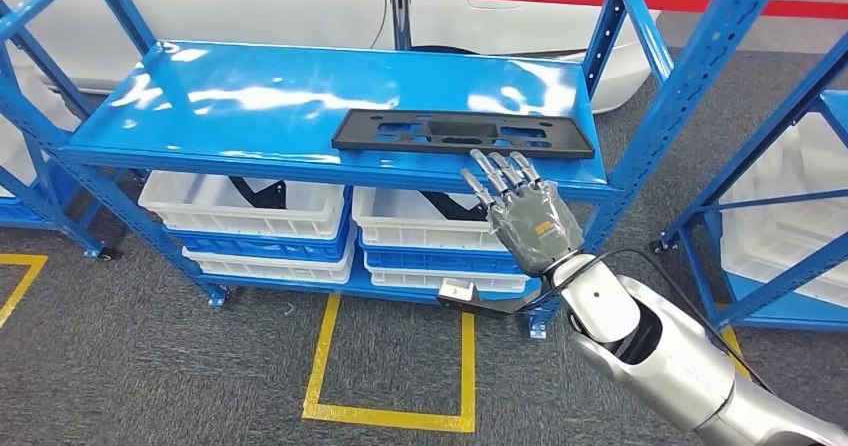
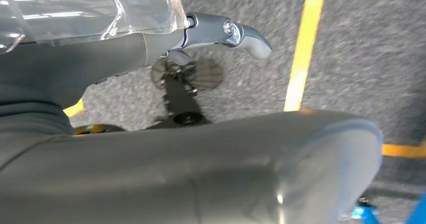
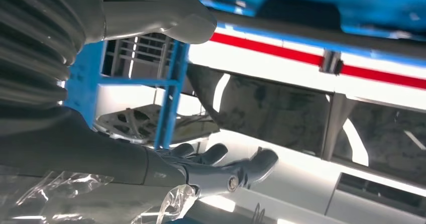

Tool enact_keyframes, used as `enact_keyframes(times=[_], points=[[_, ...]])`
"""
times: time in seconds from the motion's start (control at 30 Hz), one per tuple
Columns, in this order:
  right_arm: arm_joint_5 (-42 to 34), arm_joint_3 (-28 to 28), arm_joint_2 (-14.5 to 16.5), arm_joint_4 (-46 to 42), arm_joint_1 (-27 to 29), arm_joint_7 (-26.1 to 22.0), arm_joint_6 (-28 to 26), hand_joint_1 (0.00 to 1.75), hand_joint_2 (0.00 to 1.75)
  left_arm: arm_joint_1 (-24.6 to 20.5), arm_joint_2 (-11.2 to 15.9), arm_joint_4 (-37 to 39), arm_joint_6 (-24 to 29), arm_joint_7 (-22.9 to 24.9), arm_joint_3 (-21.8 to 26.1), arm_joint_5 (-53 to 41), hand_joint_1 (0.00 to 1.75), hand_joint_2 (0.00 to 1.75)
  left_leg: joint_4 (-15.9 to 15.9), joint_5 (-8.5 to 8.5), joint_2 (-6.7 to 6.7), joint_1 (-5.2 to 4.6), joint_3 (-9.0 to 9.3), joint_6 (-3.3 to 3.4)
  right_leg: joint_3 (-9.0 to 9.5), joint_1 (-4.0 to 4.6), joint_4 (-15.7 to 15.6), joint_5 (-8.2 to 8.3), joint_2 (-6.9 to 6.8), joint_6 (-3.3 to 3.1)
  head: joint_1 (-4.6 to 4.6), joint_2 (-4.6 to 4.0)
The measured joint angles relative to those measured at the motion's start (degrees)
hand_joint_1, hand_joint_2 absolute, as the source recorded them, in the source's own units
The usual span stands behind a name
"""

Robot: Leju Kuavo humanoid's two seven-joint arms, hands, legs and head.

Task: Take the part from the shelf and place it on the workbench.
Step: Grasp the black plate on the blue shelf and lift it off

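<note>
Here | flat black slotted part | glossy blue shelf | right hand fingers spread

- Bright overhead light is bouncing white glare patches off the blue shelf top in the head view, which is looking sharp.
- Left wrist view is smearing; the grey floor is looking motion-blurred.
- Right wrist view is blowing out white in places, with soft close-up parts.

No legible text, label, brand or number appears on any surface; faint marks on the right arm's silver cover are too small to read.
</note>
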Motion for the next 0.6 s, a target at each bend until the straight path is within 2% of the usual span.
enact_keyframes(times=[0.03, 0.13, 0.17, 0.2, 0.23, 0.3, 0.33, 0.37, 0.47, 0.5, 0.53, 0.6], points=[[-0.1, 0.0, 0.0, 0.0, 0.0, 0.0, 0.0, 0.0, 1.75, 0.0, 0.0, 0.0, 0.1, 0.0, 0.0, 0.1, 0.0, 0.0, -0.1, -0.29, -0.04, 0.01, 0.7, 0.41, -1.43, 0.02, 2.9, -1.01, -0.11, 0.09, 0.05, 0.0], [-0.3, 0.0, 0.0, 0.0, 0.5, 0.0, 0.0, 0.0, 1.75, 0.0, 0.1, 0.0, 0.7, -0.1, 0.0, 0.1, 0.0, 0.0, -0.1, -1.53, -0.14, -0.25, 2.22, 1.21, -8.87, 0.32, 14.0, -4.75, -0.2, 0.25, 0.13, 0.0], [-0.4, 0.0, 0.0, 0.0, 0.7, 0.0, 0.0, 0.0, 1.75, 0.0, 0.1, 0.0, 0.8, -0.1, 0.0, 0.1, 0.0, 0.0, -0.1, -2.06, -0.25, -0.33, 2.83, 1.29, -10.61, 0.38, 15.4, -5.01, -0.2, 0.2, 0.14, 0.0], [-0.4, 0.0, 0.0, 0.0, 0.9, 0.0, 0.0, 0.0, 1.75, 0.1, 0.1, 0.0, 0.8, -0.1, 0.0, 0.1, 0.0, 0.0, -0.1, -2.64, -0.38, -0.38, 3.58, 1.26, -11.27, 0.43, 14.6, -4.21, -0.2, 0.09, 0.14, 0.0], [-0.4, 0.0, -0.1, 0.0, 1.0, 0.0, 0.0, 0.0, 1.75, 0.2, 0.1, 0.0, 0.8, -0.1, 0.0, 0.1, 0.0, 0.0, -0.1, -3.29, -0.5, -0.41, 4.43, 1.14, -10.94, 0.48, 11.8, -2.26, -0.22, -0.08, 0.14, 0.0], [-0.4, 0.0, -0.1, 0.0, 1.0, 0.0, 0.0, 0.0, 1.75, 0.1, 0.1, 0.0, 0.8, -0.1, 0.0, 0.1, 0.0, 0.0, 0.0, -4.79, -0.58, -0.53, 6.16, 0.76, -8.83, 0.69, 3.4, 3.83, -0.4, -0.58, 0.13, 0.0], [-0.4, 0.1, -0.1, 0.1, 1.0, 0.0, 0.0, 0.0, 1.75, 0.1, 0.1, 0.0, 0.8, -0.1, 0.0, 0.1, 0.0, 0.0, -0.1, -5.48, -0.56, -0.66, 6.68, 0.46, -7.97, 0.84, 0.5, 5.78, -0.54, -0.86, 0.13, 0.0], [-0.4, 0.1, -0.1, 0.1, 1.1, 0.0, 0.0, 0.0, 1.75, 0.0, 0.1, 0.0, 0.8, -0.1, 0.0, 0.1, 0.0, 0.0, -0.3, -6.04, -0.54, -0.81, 7.2, 0.1, -7.46, 1.02, -1.2, 6.97, -0.61, -1.2, 0.07, 0.0], [-0.4, 0.0, 0.0, 0.2, 1.0, 0.2, 0.0, 0.0, 1.75, -0.2, 0.1, 0.0, 0.8, -0.1, 0.0, 0.1, 0.0, 0.0, 0.3, -6.39, -0.41, -0.96, 8.09, -0.8, -6.43, 0.99, -1.6, 6.16, -0.61, -2.35, -0.12, 0.0], [-0.5, 0.0, 0.0, 0.2, 0.9, 0.4, 0.2, 0.0, 1.75, -0.2, 0.1, 0.0, 0.8, -0.1, 0.0, 0.1, 0.0, 0.0, 2.0, -6.38, -0.28, -0.89, 7.47, -1.0, -5.88, 0.86, -1.7, 5.74, -0.63, -2.75, -0.19, 0.0], [-0.6, 0.0, 0.0, 0.3, 0.8, 0.7, 0.4, 0.0, 1.75, -0.3, 0.1, 0.0, 0.8, -0.1, 0.0, 0.2, 0.0, 0.0, 4.7, -6.75, -0.16, -0.78, 5.97, -1.19, -5.28, 0.8, -1.8, 5.38, -0.6, -3.07, -0.25, 0.0], [-0.9, 0.0, 0.0, 0.3, 0.7, 1.2, 0.8, 0.0, 1.75, -0.3, 0.1, 0.0, 0.8, -0.1, 0.0, 0.3, 0.0, 0.0, 12.6, -8.93, 0.02, -0.67, 0.68, -1.59, -4.23, 0.78, -1.8, 4.37, -0.52, -3.46, -0.34, 0.0]])
